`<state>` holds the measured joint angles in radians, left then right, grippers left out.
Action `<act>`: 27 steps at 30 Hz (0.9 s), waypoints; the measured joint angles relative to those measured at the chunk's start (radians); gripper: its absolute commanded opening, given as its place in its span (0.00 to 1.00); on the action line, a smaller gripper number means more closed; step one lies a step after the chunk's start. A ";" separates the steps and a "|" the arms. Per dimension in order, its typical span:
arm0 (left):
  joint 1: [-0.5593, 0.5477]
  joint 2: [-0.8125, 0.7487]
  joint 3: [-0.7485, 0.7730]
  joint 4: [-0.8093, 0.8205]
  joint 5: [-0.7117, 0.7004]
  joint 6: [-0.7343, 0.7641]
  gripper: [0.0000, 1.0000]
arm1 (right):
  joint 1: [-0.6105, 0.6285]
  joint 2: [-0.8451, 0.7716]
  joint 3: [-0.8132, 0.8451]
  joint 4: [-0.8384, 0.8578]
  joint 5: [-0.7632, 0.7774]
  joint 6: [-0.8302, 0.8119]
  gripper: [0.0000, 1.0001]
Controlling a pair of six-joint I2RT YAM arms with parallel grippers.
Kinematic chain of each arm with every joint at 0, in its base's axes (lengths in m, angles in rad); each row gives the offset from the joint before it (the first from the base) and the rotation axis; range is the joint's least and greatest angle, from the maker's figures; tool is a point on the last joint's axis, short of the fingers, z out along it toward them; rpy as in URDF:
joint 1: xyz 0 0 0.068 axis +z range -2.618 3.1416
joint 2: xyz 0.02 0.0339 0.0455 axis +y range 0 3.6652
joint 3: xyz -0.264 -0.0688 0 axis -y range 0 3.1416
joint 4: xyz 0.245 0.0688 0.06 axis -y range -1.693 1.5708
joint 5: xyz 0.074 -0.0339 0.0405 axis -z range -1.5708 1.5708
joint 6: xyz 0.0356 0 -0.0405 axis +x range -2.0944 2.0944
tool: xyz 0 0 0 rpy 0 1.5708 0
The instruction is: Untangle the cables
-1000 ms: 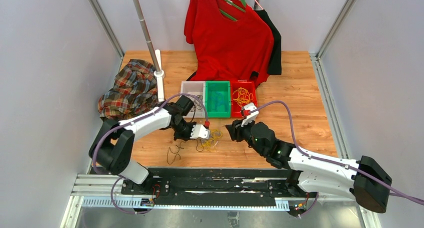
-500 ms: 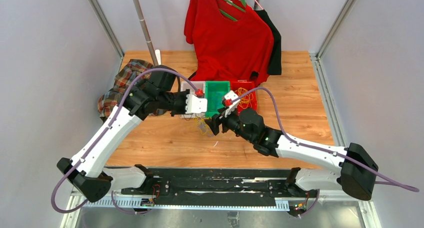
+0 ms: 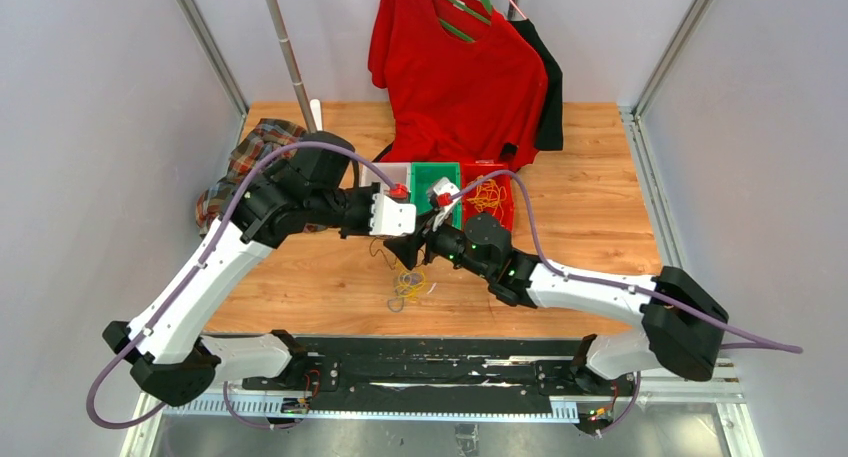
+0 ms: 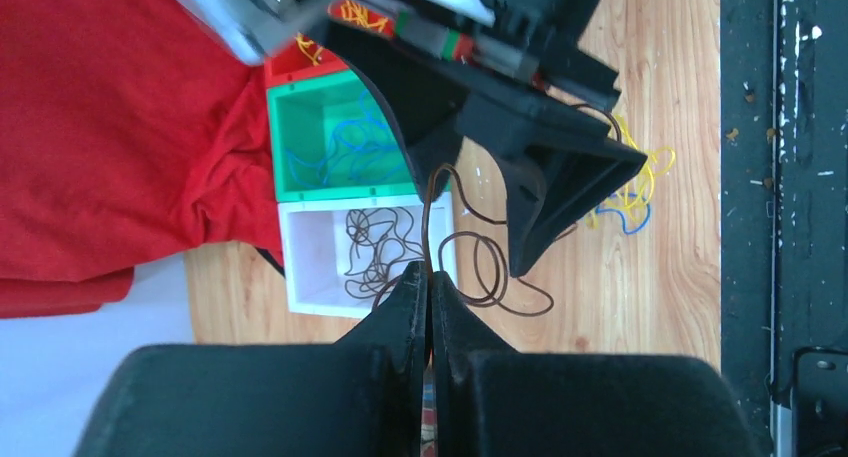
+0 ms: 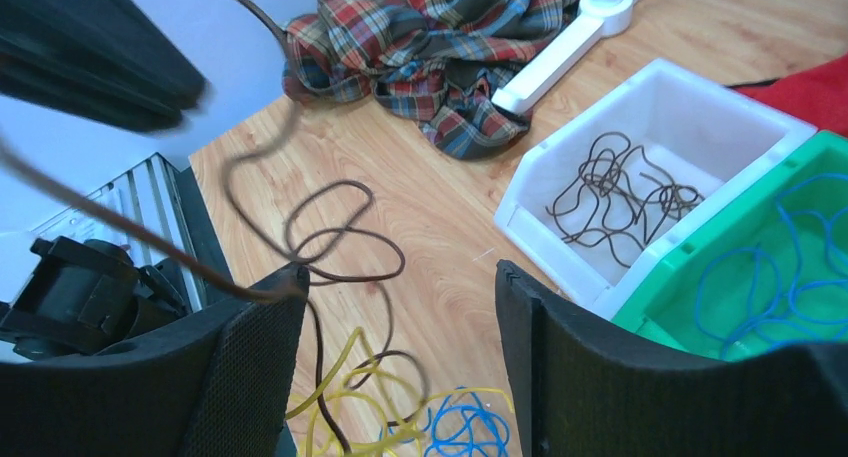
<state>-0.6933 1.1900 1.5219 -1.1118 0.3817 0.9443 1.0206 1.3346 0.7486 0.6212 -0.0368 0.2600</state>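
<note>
Wooden table (image 3: pixel 600 227): your left gripper (image 4: pixel 428 282) pinches the brown cable (image 4: pixel 426 222) above the yellow-blue tangle (image 3: pixel 407 283); right gripper (image 5: pixel 398 277) is spread. Raise slowly so loops slip free; pin the tangle if it lifts.

Cables (image 3: pixel 407 283) lie before bins (image 3: pixel 425 166) (three abreast); shirt (image 3: pixel 455 72) behind.

Left gripper (image 3: pixel 388 235), right gripper (image 3: pixel 412 249) nose to nose over table (image 3: pixel 600 207). Thin strand runs down to cables (image 3: pixel 408 282), yellow-dark tangle on wood. White bin (image 3: pixel 386 171), green bin (image 3: pixel 440 167), red bin (image 3: pixel 494 193) just behind.
</note>
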 measured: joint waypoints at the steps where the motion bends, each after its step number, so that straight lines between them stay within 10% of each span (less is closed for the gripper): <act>1: -0.003 0.000 0.009 0.000 0.000 -0.004 0.01 | 0.000 0.019 -0.002 0.017 0.000 0.011 0.63; 16: -0.012 0.038 0.358 -0.014 -0.047 -0.013 0.01 | 0.000 0.181 -0.204 0.160 0.080 0.079 0.32; 27: -0.015 0.090 0.394 0.074 -0.237 0.035 0.01 | 0.000 0.140 -0.383 0.208 0.183 0.146 0.39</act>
<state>-0.7082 1.2804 1.9160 -1.0378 0.1452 0.9798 1.0203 1.4742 0.3656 0.8295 0.1463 0.4057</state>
